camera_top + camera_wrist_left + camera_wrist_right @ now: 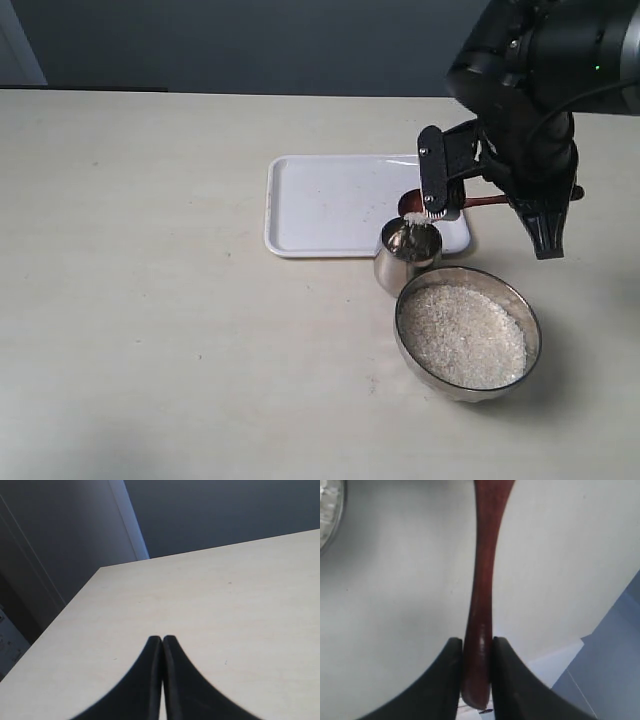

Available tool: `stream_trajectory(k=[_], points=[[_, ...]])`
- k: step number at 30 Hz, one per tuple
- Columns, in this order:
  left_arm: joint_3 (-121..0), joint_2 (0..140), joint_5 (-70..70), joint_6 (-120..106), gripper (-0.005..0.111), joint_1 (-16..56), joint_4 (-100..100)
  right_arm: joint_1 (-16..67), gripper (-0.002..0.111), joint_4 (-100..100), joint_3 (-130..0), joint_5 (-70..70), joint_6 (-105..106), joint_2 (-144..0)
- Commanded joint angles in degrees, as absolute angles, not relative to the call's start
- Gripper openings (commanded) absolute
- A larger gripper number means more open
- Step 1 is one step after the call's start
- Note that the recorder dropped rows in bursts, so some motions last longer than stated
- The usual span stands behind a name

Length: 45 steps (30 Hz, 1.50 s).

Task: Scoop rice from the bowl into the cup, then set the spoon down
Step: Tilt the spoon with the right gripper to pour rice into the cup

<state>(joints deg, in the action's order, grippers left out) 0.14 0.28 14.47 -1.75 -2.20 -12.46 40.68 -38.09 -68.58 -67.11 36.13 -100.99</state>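
right gripper (477, 647) clenched on the handle of the spoon (481, 580), spoon head tipped over the cup (408, 258), just far-left of the bowl (400, 318), by the tray (320, 205). may scatter rice (465, 335) past the narrow rim if tipped too quickly; may knock the cup if lowered.

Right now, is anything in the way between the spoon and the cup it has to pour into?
Nothing visible. The spoon hangs tipped over the cup, whose mouth is open, and rice trails from it into the cup.
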Motion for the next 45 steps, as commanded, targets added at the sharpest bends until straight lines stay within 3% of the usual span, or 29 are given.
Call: stream_trajectory(k=[1, 17, 34, 45], points=[[0.00, 0.00, 13.78, -1.50, 0.000, -2.19, -12.64, 42.37, 0.000, -42.84, -68.75, -68.48, 33.76, -102.54], [0.00, 0.00, 13.78, -1.50, 0.000, -2.19, -12.64, 47.42, 0.000, -50.08, -68.62, -69.96, 28.82, -103.30], [0.00, 0.00, 13.78, -1.50, 0.000, -2.19, -12.64, 51.42, 0.000, -63.39, -60.30, -69.92, 19.73, -100.27], [0.00, 0.00, 13.78, -1.50, 0.000, -2.19, -12.64, 48.34, 0.000, -62.59, -60.85, -68.52, 10.29, -100.27]])
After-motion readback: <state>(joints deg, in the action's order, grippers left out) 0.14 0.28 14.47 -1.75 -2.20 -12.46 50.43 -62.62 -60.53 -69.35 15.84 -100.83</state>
